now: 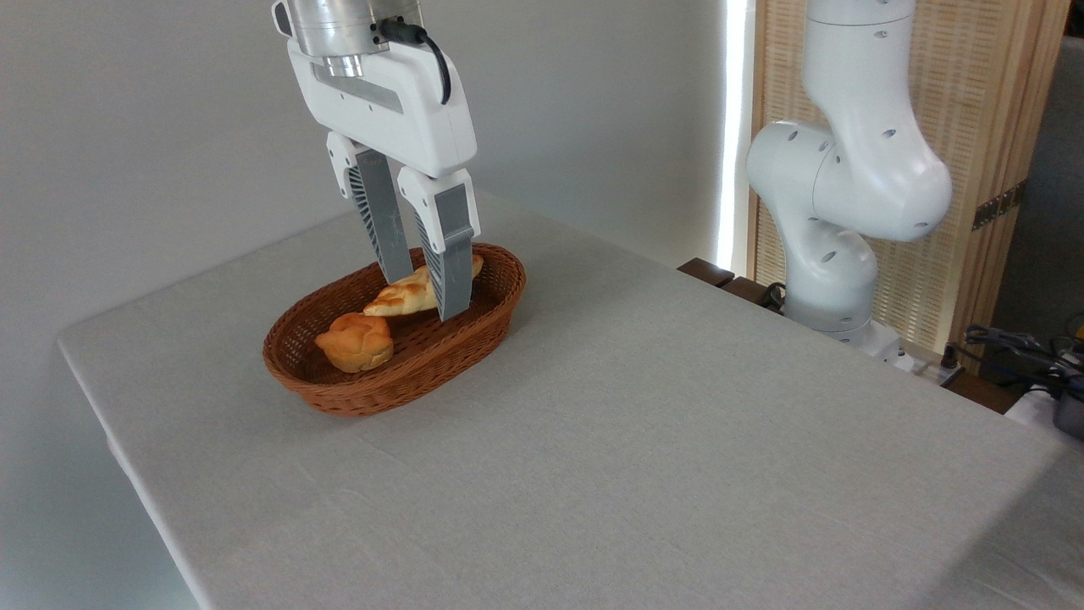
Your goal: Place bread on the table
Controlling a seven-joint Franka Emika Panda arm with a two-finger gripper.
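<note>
Fixed camera, single view. Gripper (428,298) over the wicker basket (505,292), both grey ribbed fingers (451,254) pointing straight down. Fingers set wide apart, one on each side of the bread (408,297) in the view: left finger seemingly behind the loaf's middle, right finger in front of it, hiding part of its length. Whether they actually press on the loaf's sides not clear from this angle. Right fingertip reaching down to about the loaf's lower edge in the view.

Bread long and pointed, braided along the top, pale golden with darker toasted patches. Lying slantwise in the far half of the basket, near tip aimed left and down toward the round bun (356,341), far end showing past the right finger near the basket's back rim. Not visibly lifted off the weave. Bun separate, in the basket's near left end.

Basket resting on the table (644,440), toward its far left part, grey cloth plain all around. White arm base (834,220) standing at the table's far right edge.
</note>
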